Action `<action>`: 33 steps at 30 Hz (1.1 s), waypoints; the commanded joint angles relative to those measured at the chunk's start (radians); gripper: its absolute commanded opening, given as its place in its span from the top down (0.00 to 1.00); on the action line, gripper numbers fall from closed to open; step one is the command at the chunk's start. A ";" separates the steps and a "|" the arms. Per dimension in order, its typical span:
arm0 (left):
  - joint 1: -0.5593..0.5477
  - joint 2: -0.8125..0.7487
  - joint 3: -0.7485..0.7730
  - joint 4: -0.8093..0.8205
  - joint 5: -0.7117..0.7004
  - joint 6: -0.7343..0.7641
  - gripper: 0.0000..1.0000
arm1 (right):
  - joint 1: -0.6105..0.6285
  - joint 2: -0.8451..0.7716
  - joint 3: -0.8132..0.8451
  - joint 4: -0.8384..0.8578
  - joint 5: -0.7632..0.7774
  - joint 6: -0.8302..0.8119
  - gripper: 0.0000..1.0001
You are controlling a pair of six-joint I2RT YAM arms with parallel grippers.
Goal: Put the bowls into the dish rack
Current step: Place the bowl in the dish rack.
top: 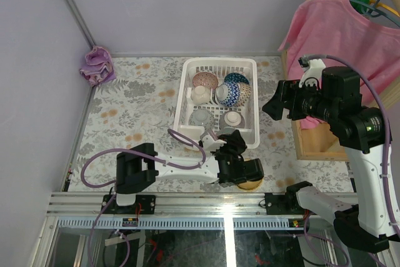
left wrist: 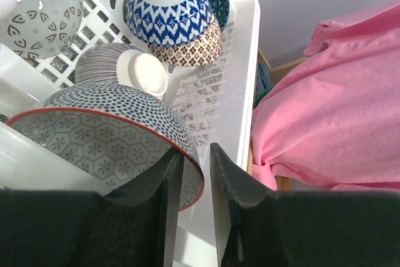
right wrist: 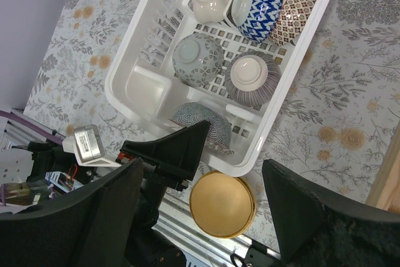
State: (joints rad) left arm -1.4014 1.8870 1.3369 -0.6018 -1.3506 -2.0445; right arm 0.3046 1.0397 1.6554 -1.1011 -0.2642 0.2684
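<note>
Since dotted red-rimmed bowl [left wrist: 106, 136] is already lodged, tilted, at near end of dish rack [top: 219, 62], loading is judged nearly done.
- Racked farther in: pink-red bowl [top: 204, 80], blue-white bowl [top: 231, 94], striped bowl [right wrist: 252, 76], grey flowered bowl [right wrist: 198, 59], others.
- Left gripper [left wrist: 195, 151]: jaws narrowly parted about dotted bowl's rim; whether rim is pinched cannot be told.
- Right gripper [right wrist: 234, 148]: jaws spread wide, nothing held, raised beside rack.
- Tan-yellow bowl [right wrist: 222, 203]: upright on table [top: 125, 117], just outside rack's near wall; only bowl seen unloaded.
- Left to do: dotted bowl to be let go, tan-yellow bowl to be racked.
</note>
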 commanded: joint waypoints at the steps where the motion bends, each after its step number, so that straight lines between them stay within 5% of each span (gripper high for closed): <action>1: -0.011 0.024 -0.053 -0.021 0.032 -0.648 0.75 | -0.006 -0.004 0.024 -0.004 -0.047 -0.018 0.16; 24: -0.042 -0.019 -0.091 -0.008 0.191 -0.638 0.02 | -0.006 -0.001 0.036 0.006 -0.081 0.012 0.16; 33: -0.063 -0.052 -0.091 -0.008 0.284 -0.563 0.00 | -0.007 0.000 0.008 0.033 -0.088 0.028 0.16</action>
State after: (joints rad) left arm -1.4368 1.7985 1.3041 -0.4801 -1.2839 -2.0449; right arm 0.3046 1.0428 1.6627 -1.0863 -0.3088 0.2829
